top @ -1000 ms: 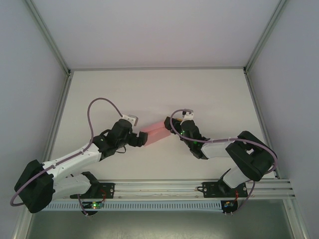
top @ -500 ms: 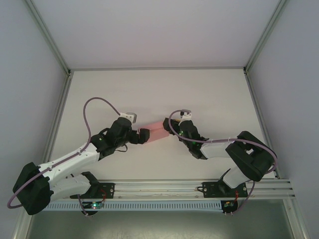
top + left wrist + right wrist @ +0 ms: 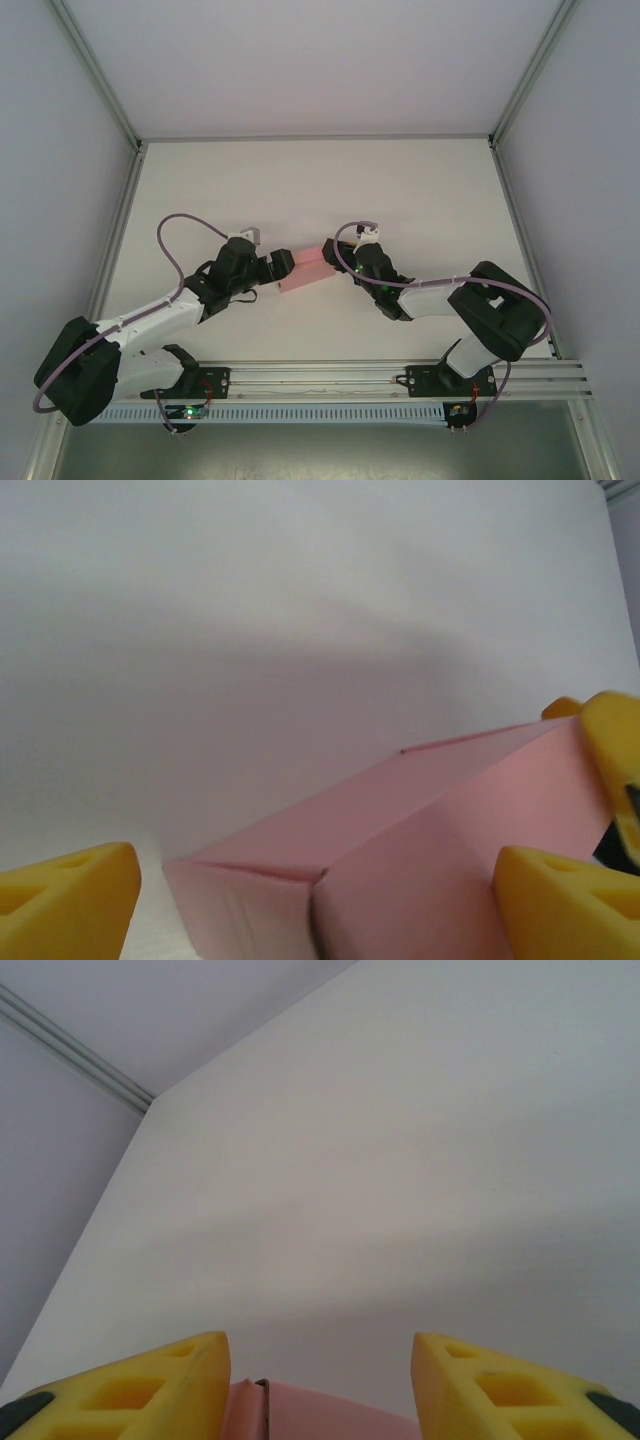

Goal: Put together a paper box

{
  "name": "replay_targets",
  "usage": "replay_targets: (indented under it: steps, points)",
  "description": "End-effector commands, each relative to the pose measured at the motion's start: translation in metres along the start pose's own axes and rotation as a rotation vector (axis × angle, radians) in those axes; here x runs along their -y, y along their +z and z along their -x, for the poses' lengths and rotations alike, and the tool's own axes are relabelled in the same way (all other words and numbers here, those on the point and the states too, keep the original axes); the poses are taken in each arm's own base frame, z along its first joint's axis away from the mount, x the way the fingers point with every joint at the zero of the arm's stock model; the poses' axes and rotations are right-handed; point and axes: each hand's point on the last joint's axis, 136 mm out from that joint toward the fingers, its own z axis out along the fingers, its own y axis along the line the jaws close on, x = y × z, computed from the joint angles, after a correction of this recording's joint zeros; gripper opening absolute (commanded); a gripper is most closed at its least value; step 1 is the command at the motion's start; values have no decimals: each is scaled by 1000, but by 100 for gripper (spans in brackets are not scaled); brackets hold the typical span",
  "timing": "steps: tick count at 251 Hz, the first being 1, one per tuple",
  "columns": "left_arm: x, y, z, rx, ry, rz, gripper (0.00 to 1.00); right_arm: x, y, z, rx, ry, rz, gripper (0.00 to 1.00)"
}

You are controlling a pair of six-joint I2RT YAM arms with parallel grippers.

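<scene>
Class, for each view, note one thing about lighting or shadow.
Top external: even, soft light, no glare on the paper box. Left wrist: a broad soft shadow lies on the table behind the box. Right wrist: a dim shadow band crosses the table beyond the fingers.

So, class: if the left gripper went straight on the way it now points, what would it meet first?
The paper box: its near end lies right ahead, between the left gripper's open fingers, seemingly very close.

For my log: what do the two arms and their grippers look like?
The left arm and right arm have white links and black joints. A mauve cable loops above each wrist. The gripper fingers are yellow wedges with hollow cut-outs.
</scene>
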Motion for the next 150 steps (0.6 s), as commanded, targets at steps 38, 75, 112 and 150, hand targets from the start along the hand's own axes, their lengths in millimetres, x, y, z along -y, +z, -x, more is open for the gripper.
replay_targets:
  steps: [38,75,112,150]
  points:
    - [-7,3,2,72,-36,-56,77,81,-20,-80,-288,-111,-265,50]
    - [-22,4,-3,77,-49,-16,62,85,-22,-79,-289,-115,-275,48]
    - [-30,6,-9,79,-64,-27,49,84,-21,-82,-298,-122,-257,46]
    - [-37,13,-15,73,-57,-25,27,75,-17,-86,-304,-140,-156,43]
